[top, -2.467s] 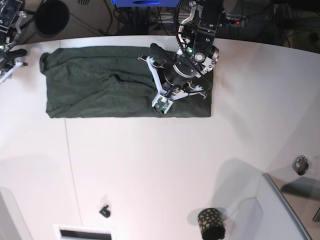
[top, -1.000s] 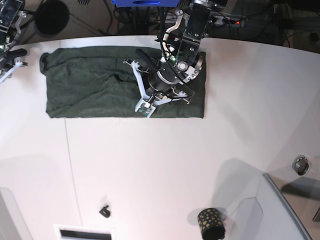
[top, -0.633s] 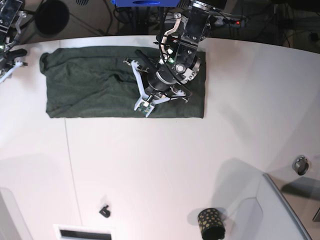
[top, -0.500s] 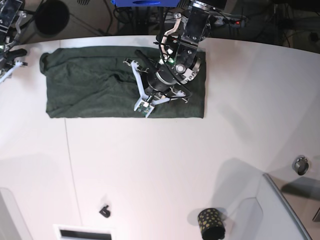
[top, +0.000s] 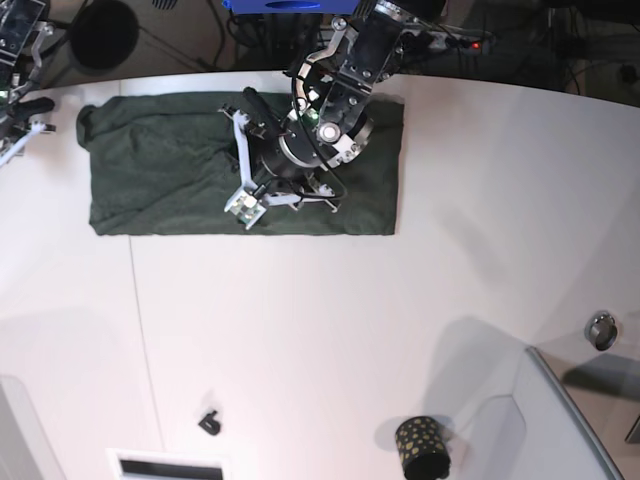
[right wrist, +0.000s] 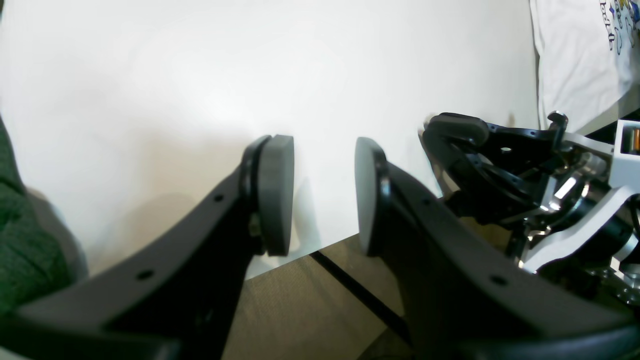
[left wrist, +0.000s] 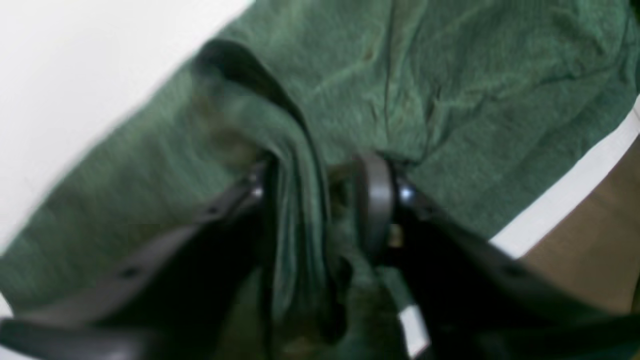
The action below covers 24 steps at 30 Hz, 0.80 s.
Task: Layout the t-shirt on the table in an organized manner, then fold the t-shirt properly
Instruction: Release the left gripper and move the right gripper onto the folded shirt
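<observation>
Your left pincer (left wrist: 320,210) is over the worktop (top: 330,320), jaws parted around a ridge of the green t-shirt (top: 160,170); whether it still grips, I cannot tell. Right pincer (right wrist: 324,192) waits part-open, empty. Mid-fold: next, lay that pleat flat.

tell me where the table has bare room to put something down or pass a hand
Most bare room is the middle of the table, between the t-shirt along the far edge and the black dotted cup near the front. The stretch right of the shirt is bare too. It is crowded over the shirt, under the left arm, and by the grey panel.
</observation>
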Tool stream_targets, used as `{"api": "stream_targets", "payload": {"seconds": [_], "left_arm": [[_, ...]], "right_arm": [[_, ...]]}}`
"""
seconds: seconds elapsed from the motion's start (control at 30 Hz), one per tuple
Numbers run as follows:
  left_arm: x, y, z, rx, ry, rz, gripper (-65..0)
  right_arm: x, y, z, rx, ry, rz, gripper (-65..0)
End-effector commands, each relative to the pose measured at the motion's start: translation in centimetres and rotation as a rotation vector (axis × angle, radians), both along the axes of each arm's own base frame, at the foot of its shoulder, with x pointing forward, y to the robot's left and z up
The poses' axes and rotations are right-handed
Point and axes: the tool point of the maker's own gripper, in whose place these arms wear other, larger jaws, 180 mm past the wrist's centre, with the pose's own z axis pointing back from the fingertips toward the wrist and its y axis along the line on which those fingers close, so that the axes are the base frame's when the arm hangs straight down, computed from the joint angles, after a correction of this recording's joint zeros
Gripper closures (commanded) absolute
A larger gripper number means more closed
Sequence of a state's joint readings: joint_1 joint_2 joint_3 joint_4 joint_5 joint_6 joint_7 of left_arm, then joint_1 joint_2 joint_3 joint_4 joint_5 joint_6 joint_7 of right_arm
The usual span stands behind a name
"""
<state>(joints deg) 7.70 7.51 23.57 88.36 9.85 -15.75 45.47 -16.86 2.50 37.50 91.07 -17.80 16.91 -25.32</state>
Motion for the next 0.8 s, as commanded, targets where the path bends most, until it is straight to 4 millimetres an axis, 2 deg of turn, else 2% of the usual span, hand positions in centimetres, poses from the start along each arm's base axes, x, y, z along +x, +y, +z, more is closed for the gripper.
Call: {"api": "stream_targets", "payload": {"seconds": [0.0,0.13,0.27,0.37,0.43,0.57,0.6,0.63,0.7,0.73,0.77], "left_arm": [[0.7,-1.1,1.2,-0.04,-0.031,0.001,-32.1],[0.7,-1.2,1.4,-0.045,-0.036,0.0,-39.7],[0.6,-1.6,1.6,-0.064,-0.031,-0.001,-39.8],[0.9,-2.5,3.5,-0.182,-0.023,0.024,-39.8],[1.3,-3.0,5.5,-0.266,-0.037,0.04,-39.5],[3.2,0.6,7.4,-0.274,-0.108,0.119,-38.5],[3.0,2.5,6.6,-0.228,-0.102,0.147,-35.9],[3.0,4.2,5.8,-0.177,-0.092,0.172,-30.3],[2.9,6.6,4.7,-0.1,-0.079,0.212,-12.3],[2.6,7.7,4.1,-0.071,-0.073,0.232,-1.0],[2.1,9.3,3.3,-0.026,-0.065,0.254,0.0]], "right_arm": [[0.6,-0.9,1.3,-0.034,-0.034,-0.001,-19.1],[0.5,-0.9,1.3,-0.034,-0.034,-0.002,-19.1],[0.6,-0.8,1.2,-0.033,-0.034,0.002,-19.1],[0.7,-0.8,1.2,-0.034,-0.033,0.004,-19.1],[0.7,-0.7,1.2,-0.033,-0.033,0.005,-19.1],[0.8,-0.6,1.3,-0.033,-0.037,0.006,-19.1],[0.7,-0.4,1.1,-0.026,-0.037,0.004,-19.1],[0.7,-0.3,1.3,-0.027,-0.041,0.003,-19.1],[0.4,-0.2,1.8,-0.04,-0.042,0.015,-19.1],[0.4,0.1,2.1,-0.039,-0.044,0.036,-18.9],[0.9,0.9,2.6,-0.016,-0.06,0.074,-18.9]]}}
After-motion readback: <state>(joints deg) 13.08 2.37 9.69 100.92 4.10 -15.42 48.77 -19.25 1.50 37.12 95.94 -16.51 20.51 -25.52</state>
